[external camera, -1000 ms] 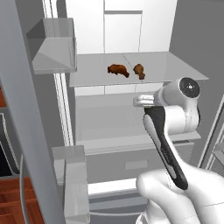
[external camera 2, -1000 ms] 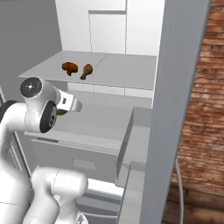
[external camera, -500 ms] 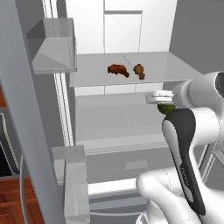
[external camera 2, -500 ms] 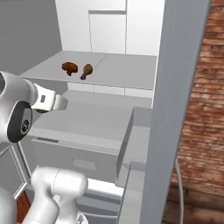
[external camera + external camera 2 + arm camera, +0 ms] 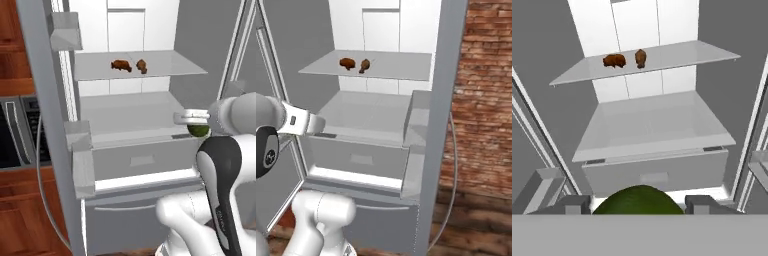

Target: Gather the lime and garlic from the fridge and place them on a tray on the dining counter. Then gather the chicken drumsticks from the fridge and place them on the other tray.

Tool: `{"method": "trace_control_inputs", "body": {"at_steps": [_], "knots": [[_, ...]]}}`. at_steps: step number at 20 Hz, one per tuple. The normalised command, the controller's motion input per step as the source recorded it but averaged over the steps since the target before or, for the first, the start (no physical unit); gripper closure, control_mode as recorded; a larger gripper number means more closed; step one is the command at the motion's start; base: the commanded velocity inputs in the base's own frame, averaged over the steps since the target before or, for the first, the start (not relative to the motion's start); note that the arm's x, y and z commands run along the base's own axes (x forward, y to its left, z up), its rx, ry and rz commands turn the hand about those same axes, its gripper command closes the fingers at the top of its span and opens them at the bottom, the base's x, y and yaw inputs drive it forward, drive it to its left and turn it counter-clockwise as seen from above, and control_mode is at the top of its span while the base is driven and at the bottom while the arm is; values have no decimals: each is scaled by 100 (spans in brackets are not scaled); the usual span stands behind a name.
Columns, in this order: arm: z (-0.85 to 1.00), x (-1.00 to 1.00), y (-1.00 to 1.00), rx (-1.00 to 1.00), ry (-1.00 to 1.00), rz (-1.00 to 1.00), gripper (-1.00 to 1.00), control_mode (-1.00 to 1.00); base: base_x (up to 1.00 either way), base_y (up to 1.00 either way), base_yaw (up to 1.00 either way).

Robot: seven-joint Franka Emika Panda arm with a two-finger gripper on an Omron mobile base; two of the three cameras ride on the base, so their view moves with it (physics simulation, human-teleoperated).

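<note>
In front of the open fridge (image 5: 140,125), the lime (image 5: 198,130) is held between the fingers of the gripper (image 5: 192,120), at the level of the drawer front below the lower shelf. In the hand view the lime (image 5: 637,199) is seen as a dark green dome sitting between the two dark finger tips (image 5: 571,204), so the jaws are closed on it at about its own width. In the right base view the gripper (image 5: 316,125) is seen pointing toward the fridge interior from the left, and the fruit itself cannot be made out there. On the upper glass shelf (image 5: 170,67), the two chicken drumsticks (image 5: 129,66) are laid side by side, near each other but apart, well above and behind the held lime. Both fridge doors are swung wide open.
</note>
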Motion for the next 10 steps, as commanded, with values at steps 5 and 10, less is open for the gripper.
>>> {"method": "trace_control_inputs", "body": {"at_steps": [5, 10], "knots": [[0, 0, 0, 0, 0, 0, 100, 100, -71, 3, -67], [0, 0, 0, 0, 0, 0, 100, 100, 0, 0, -100]]}}
